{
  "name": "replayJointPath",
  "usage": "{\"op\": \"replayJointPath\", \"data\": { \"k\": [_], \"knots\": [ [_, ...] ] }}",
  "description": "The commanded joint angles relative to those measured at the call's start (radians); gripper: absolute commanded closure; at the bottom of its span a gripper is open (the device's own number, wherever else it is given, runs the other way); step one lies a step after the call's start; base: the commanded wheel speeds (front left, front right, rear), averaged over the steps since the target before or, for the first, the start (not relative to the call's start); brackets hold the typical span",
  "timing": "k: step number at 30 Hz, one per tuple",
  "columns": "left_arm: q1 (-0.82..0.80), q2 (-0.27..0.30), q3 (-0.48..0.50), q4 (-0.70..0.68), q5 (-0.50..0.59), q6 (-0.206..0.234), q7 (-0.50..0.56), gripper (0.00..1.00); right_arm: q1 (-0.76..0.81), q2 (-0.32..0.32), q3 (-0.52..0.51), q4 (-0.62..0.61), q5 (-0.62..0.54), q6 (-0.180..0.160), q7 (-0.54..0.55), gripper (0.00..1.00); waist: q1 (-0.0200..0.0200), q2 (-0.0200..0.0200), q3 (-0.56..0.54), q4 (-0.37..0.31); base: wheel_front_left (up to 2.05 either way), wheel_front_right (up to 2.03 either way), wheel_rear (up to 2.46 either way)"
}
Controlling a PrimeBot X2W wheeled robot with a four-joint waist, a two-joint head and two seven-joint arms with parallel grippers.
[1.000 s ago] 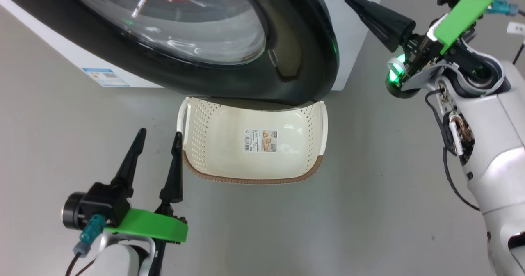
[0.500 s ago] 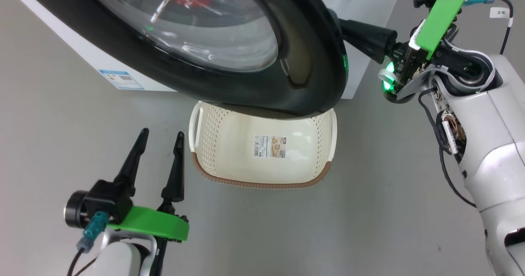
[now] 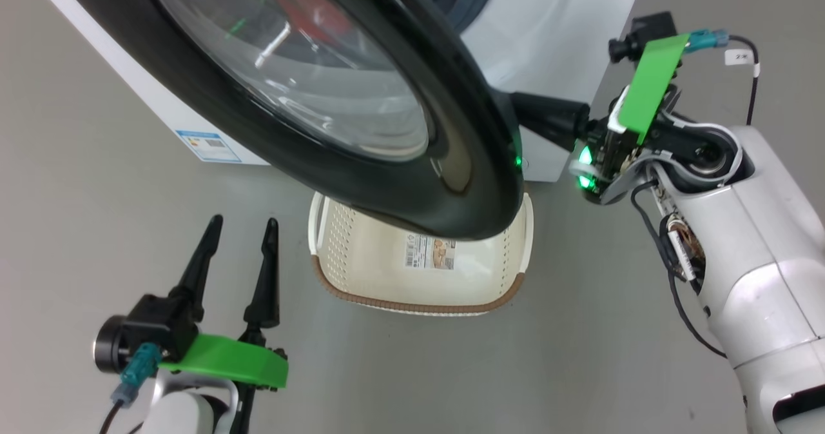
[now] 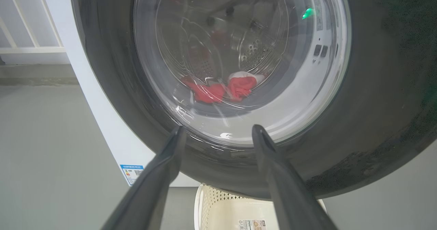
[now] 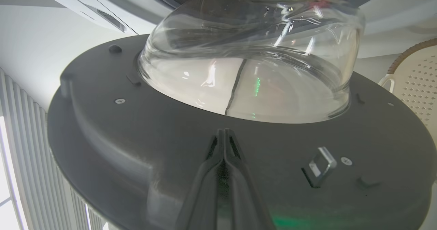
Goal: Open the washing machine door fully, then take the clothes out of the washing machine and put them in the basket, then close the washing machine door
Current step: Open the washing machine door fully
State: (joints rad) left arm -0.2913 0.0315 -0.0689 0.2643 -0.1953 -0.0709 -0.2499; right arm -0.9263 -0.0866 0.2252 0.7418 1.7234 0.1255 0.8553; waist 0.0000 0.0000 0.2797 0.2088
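We see the washing machine door standing part way open, with its black rim hanging over the back of the basket. The basket sits on the grey floor right in front of the washing machine, and a paper label shows on its bottom. The red clothes lie inside the drum, and we see them through the glass. Our right gripper has its two fingers pressed tight together with nothing between them. The tips seem to touch the grey inside face of the door, just under the glass bowl and near a small metal latch. Our left gripper is held level, well above the basket's height and back from the door. Its fingers are spread wide, hold nothing, and point at the front of the door.
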Motion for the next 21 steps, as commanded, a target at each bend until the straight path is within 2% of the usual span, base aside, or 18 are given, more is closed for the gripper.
{"op": "replayJointPath", "data": {
  "k": [1,14,21],
  "knots": [
    [0.014,0.019,0.037,-0.020,-0.006,0.002,-0.012,0.00,0.015,0.031,0.018,-0.036,-0.012,0.005,0.014,1.00,0.0000,0.0000,-0.016,0.007,0.00,0.00,0.00],
    [0.058,0.019,0.051,-0.007,-0.013,0.004,-0.012,0.00,0.094,0.036,0.104,-0.060,-0.001,0.005,0.045,1.00,0.0000,0.0000,-0.101,0.047,0.00,0.00,0.00],
    [0.088,0.019,0.056,0.006,-0.012,0.004,-0.012,0.00,0.144,0.036,0.189,-0.066,0.031,0.005,0.050,1.00,0.0000,0.0000,-0.164,0.086,0.00,0.00,0.00]
  ]
}}
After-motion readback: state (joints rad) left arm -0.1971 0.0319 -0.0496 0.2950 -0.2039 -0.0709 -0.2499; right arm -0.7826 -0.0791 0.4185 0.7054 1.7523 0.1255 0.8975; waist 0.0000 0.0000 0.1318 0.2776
